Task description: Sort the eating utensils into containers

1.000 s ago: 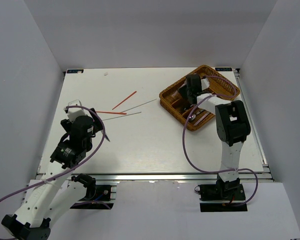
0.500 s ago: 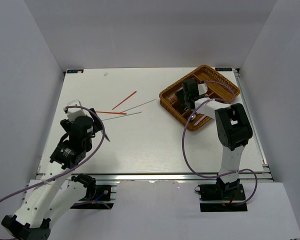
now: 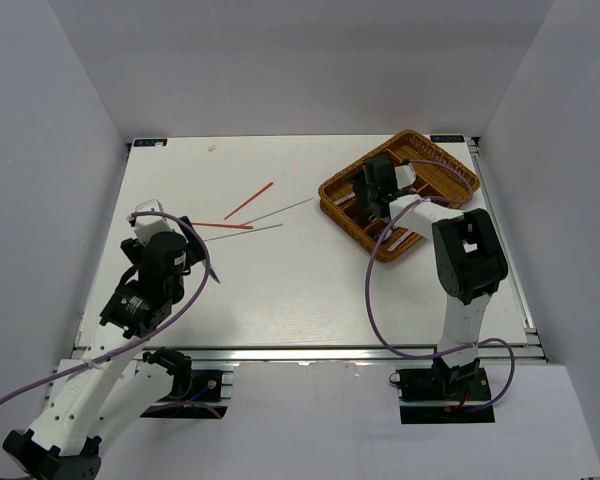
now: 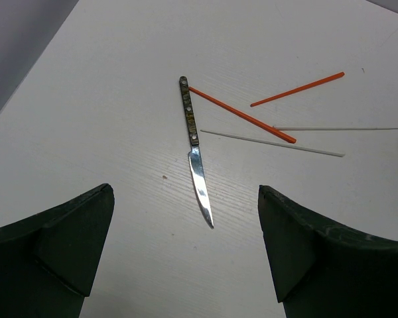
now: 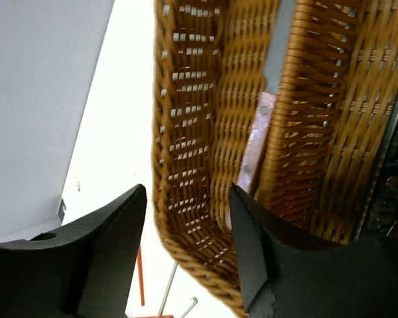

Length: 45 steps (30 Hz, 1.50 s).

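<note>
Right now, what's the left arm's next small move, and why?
Probably lower the open left gripper onto the knife, near mid-handle. The knife lies flat on the table just ahead, between the fingers, and a red chopstick appears to touch the handle's far end, so gripping there risks dragging it.

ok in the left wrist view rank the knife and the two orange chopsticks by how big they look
1. knife
2. orange chopstick ending by its handle
3. farther orange chopstick, though lying further from the camera may shrink it
</note>
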Available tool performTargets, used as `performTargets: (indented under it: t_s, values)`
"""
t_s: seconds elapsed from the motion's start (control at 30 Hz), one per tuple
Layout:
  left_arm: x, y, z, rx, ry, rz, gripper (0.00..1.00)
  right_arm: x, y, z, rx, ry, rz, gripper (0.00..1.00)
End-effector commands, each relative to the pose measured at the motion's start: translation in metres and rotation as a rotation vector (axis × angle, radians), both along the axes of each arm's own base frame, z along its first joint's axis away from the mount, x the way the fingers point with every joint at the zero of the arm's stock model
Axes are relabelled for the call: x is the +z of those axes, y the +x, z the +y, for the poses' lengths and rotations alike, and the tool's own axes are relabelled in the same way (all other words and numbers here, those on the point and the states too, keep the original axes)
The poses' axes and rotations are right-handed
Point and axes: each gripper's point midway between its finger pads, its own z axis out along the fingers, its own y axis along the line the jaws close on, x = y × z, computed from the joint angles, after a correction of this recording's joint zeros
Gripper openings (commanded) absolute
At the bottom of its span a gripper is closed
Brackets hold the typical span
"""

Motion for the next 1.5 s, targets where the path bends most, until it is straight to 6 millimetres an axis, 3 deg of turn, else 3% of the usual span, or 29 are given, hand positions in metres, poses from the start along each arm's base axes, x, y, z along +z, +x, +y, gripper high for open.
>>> performTargets:
  t_s: [0.0,0.07,0.17,0.27,0.3,0.4,0.43,0.47,0.5,0.57,0.63,0.67,0.73,0.83,1.0,1.03,1.3,1.47]
  values:
    - [0.002,0.001,0.002,0.012,-0.002,-0.01,0.98,0.049,-0.001,0.0,0.005,0.003,-0.104,0.59]
    - [0.001,0.002,0.002,0.018,-0.003,-0.007,0.98,0.067,-0.004,0.003,0.027,-0.022,-0.145,0.66]
    - [-0.005,0.007,0.005,0.062,0.02,0.032,0.98,0.116,-0.016,0.005,0.1,-0.118,-0.232,0.89]
    - [-0.019,0.013,0.003,0.123,0.001,0.096,0.98,0.136,-0.035,0.005,0.18,-0.269,-0.27,0.89]
    - [-0.026,0.016,-0.003,0.123,-0.033,0.118,0.98,0.153,-0.042,0.002,0.196,-0.319,-0.307,0.89]
    - [-0.048,0.035,-0.012,0.151,-0.081,0.239,0.98,0.164,-0.063,0.003,0.342,-0.586,-0.329,0.89]
    - [-0.045,0.045,-0.013,0.157,-0.107,0.252,0.98,0.164,-0.069,0.0,0.37,-0.648,-0.304,0.89]
    - [-0.063,0.055,0.0,0.208,-0.12,0.315,0.98,0.162,-0.081,-0.009,0.38,-0.763,-0.244,0.89]
    - [-0.068,0.066,-0.005,0.179,-0.173,0.329,0.98,0.17,-0.09,-0.014,0.388,-0.811,-0.238,0.89]
    - [-0.085,0.087,0.012,0.225,-0.194,0.378,0.96,0.175,-0.113,-0.025,0.418,-0.866,-0.226,0.89]
    - [-0.098,0.104,0.012,0.218,-0.218,0.422,0.95,0.173,-0.128,-0.016,0.505,-0.828,-0.287,0.89]
    - [-0.116,0.117,0.015,0.222,-0.225,0.474,0.92,0.168,-0.141,-0.01,0.586,-0.814,-0.346,0.89]
    - [-0.134,0.131,0.012,0.204,-0.237,0.521,0.88,0.164,-0.155,-0.007,0.629,-0.757,-0.374,0.89]
    - [-0.164,0.147,0.013,0.197,-0.235,0.581,0.79,0.156,-0.18,0.014,0.778,-0.65,-0.383,0.89]
    - [-0.174,0.156,0.023,0.231,-0.221,0.593,0.73,0.127,-0.195,0.027,0.904,-0.611,-0.337,0.89]
    - [-0.175,0.157,0.025,0.234,-0.228,0.593,0.67,0.119,-0.197,0.027,0.915,-0.609,-0.324,0.89]
    - [-0.189,0.163,0.036,0.265,-0.239,0.622,0.58,0.101,-0.209,0.04,0.991,-0.559,-0.323,0.89]
    - [-0.202,0.157,0.04,0.284,-0.242,0.655,0.53,0.102,-0.211,0.042,0.998,-0.557,-0.329,0.89]
